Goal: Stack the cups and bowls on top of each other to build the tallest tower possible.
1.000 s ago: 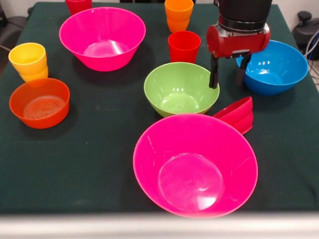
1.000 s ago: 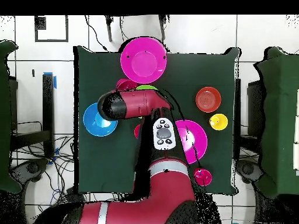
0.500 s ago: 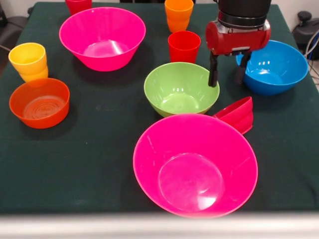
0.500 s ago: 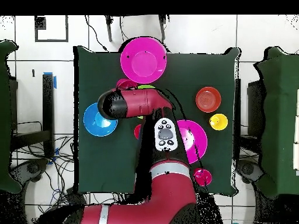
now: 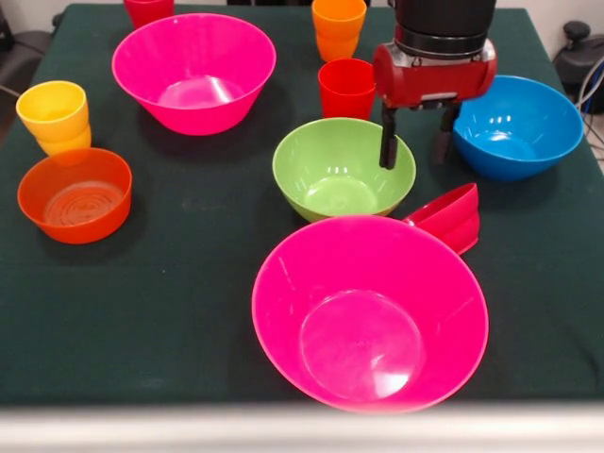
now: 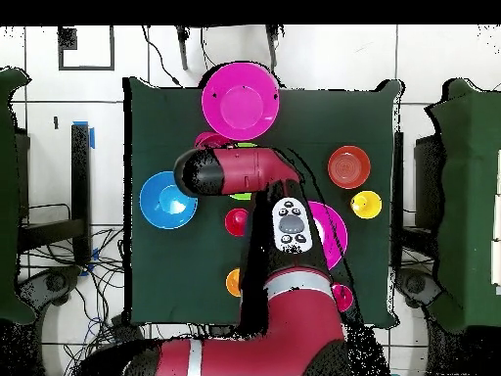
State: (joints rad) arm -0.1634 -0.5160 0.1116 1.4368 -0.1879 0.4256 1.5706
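Ten pieces of glossy plastic tableware sit loose on a dark green tabletop (image 5: pixel 170 283), and nothing is stacked into a tower yet. Take the lime-green bowl (image 5: pixel 342 168) at the middle as the landmark. Directly in front of it, touching or nearly so, lies a large hot-pink bowl (image 5: pixel 370 311), with a small red bowl (image 5: pixel 449 217) tipped on its side against that bowl's rim, just to the green bowl's front right. Behind the green bowl stands a red cup (image 5: pixel 347 87), and behind that an orange cup (image 5: pixel 338 26). To its right sits the blue bowl (image 5: pixel 519 125). Well to its left are a translucent orange bowl (image 5: pixel 74 194) and a yellow cup (image 5: pixel 55 115); to its rear left is a second hot-pink bowl (image 5: pixel 193 72).

One red and black arm hangs its pincer (image 5: pixel 414 140) over the green bowl's right rim, the two dark fingers spread apart and holding nothing. One finger is over the bowl's inner edge, the other outside, between green and blue bowls.

By the look of it, the step in hand is lining up a grasp on the green bowl's rim. The next move likely calls for lowering straight down so the wall sits between the fingers, then closing without nudging the red bowl beside it.
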